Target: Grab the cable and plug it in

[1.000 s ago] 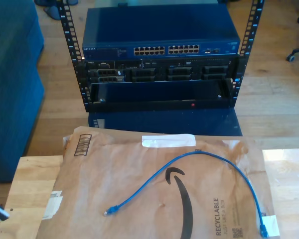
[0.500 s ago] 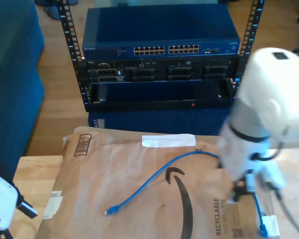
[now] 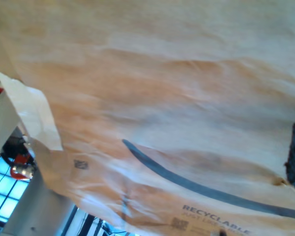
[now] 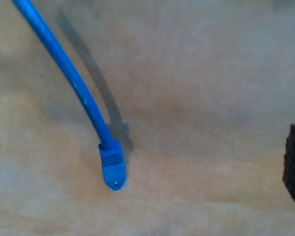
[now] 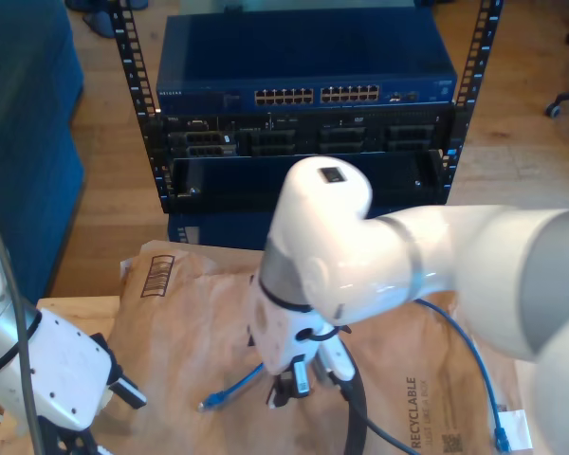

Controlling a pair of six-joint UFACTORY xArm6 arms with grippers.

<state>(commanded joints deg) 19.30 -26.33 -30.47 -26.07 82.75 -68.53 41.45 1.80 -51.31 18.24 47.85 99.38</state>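
Hovering over the cable's plug [image 4: 112, 169], my second gripper [image 4: 142, 162] is open and empty, pads either side of it, the cable [image 4: 69, 73] trailing away. My first gripper is open and empty too; it is over the paper mailer [image 3: 152, 98], farther from that plug.

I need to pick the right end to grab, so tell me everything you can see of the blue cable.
The cable is thin, bright blue and looks plastic-jacketed, lying loosely curved on the brown paper mailer. One blue plug rests flat on the paper, between the open jaws of my second gripper; nothing grips it. The other plug lies near the exterior view's lower right.
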